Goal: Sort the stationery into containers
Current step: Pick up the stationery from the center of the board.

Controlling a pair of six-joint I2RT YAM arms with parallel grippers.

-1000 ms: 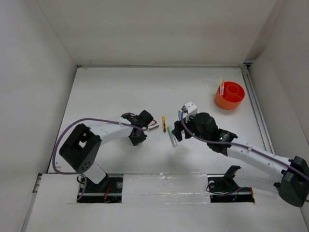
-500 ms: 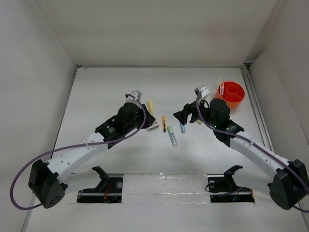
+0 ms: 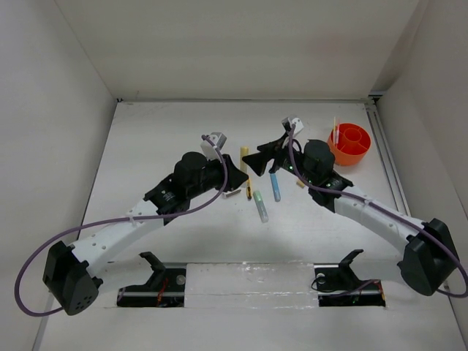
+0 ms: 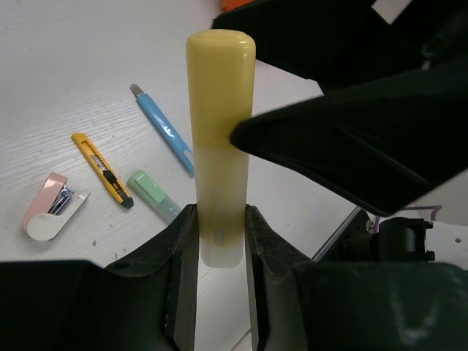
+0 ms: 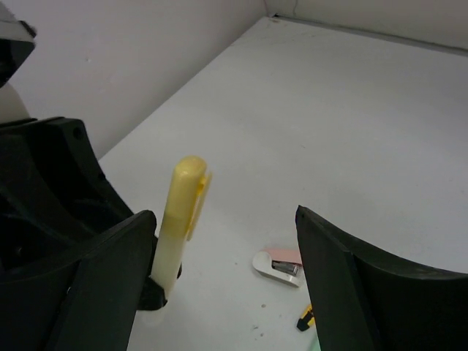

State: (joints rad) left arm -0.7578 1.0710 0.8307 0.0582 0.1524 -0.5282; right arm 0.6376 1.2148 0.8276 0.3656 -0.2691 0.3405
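My left gripper [image 3: 235, 170] is shut on a yellow pen [image 3: 243, 154] and holds it above the table; in the left wrist view the pen [image 4: 219, 139] stands upright between the jaws [image 4: 219, 219]. My right gripper [image 3: 257, 157] is open, its wide jaws on either side of the pen's top end [image 5: 179, 212], one finger [image 4: 344, 150] touching or nearly touching it. A blue cutter [image 3: 276, 186], a pale green pen [image 3: 260, 206] and a yellow-black cutter [image 3: 248, 188] lie on the table below. The orange-red cup [image 3: 349, 144] stands at the far right with a thin stick in it.
A pink-white stapler [image 3: 232, 193] lies under the left gripper, also in the right wrist view [image 5: 279, 265]. A tiny tan cube [image 3: 299, 184] lies beside the right arm. White walls enclose the table on three sides.
My left gripper has carried the yellow pen right. My right gripper has swung left and up from the pen and cutters on the table, and now brackets the yellow pen.
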